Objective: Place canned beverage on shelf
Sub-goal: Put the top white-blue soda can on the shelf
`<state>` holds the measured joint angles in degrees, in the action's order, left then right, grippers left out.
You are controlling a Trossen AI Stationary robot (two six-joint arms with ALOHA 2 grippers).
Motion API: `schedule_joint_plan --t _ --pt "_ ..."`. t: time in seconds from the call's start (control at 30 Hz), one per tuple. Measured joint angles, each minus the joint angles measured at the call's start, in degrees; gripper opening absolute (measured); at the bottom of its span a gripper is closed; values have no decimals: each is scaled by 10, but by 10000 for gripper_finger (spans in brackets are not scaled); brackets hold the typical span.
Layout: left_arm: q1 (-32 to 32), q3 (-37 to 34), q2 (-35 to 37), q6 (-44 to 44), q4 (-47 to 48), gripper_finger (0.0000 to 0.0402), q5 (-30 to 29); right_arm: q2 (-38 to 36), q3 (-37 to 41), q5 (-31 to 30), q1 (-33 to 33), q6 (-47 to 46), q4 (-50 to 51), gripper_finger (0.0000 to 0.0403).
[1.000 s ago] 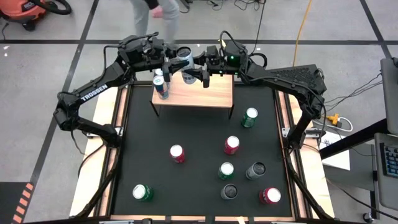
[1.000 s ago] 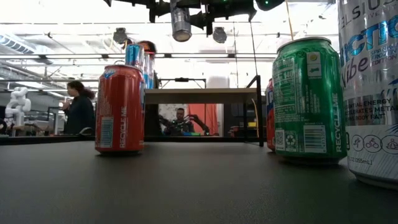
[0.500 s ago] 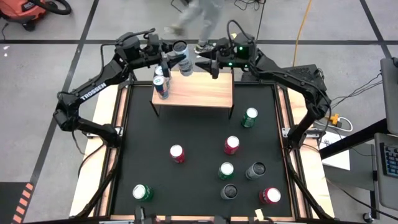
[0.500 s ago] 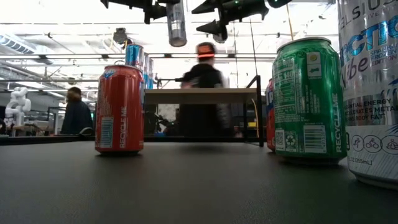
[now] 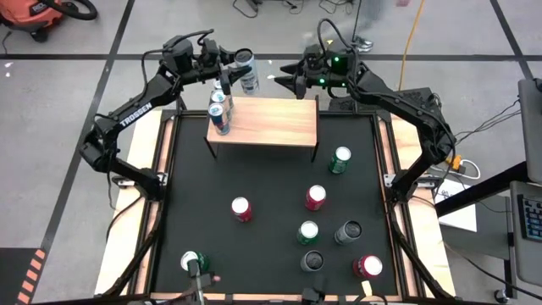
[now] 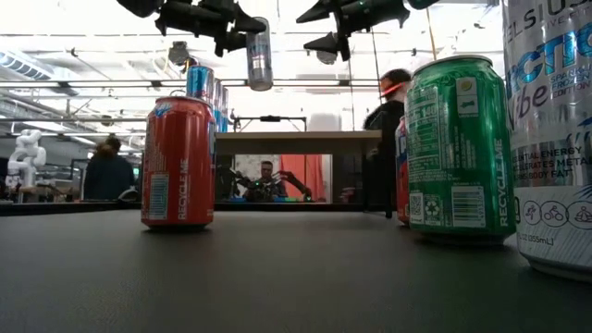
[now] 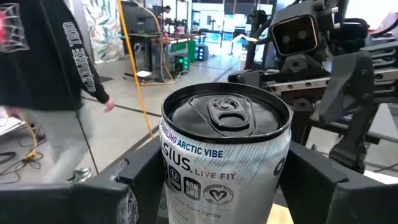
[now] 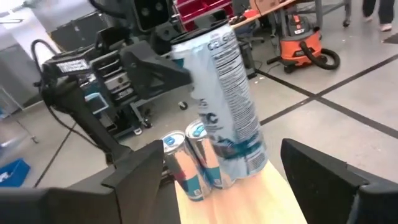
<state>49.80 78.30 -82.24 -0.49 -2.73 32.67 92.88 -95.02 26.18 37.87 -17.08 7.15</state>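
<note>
Above shelf point(image 5: 269, 121) back-left corner: white Celsius can point(image 5: 246, 69) clamped between left claw point(image 5: 227, 71) fingers, tilted, clear of board. Right claw point(image 5: 292, 78) just beside it over shelf back edge, jaws apart, empty. Can reads "ARCTIC VIBE", "LIVE FIT". Arm marked "TROSSEN". Two blue cans point(image 5: 218, 115) on shelf left edge; eight cans on bench point(image 5: 271, 254) in front of shelf.

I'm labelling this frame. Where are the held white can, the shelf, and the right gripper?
white can point(image 7: 225, 155): left wrist view, upper side wall.
shelf point(image 5: 275, 123): high view, wooden top.
right gripper point(image 5: 280, 79): high view, between fingertips.
</note>
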Motion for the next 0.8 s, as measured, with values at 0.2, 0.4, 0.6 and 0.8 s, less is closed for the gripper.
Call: schedule_joint_plan --t 0.2,0.4,0.6,0.8 --pt "2 0 0 9 2 253 9 0 0 27 0 2 9 304" --pt "-8 0 1 -16 2 253 31 10 0 81 0 29 34 306" --pt "-24 0 9 -21 0 253 43 26 0 100 -1 43 38 339" --pt "-44 0 9 -24 -4 253 38 37 0 99 -6 49 3 369"
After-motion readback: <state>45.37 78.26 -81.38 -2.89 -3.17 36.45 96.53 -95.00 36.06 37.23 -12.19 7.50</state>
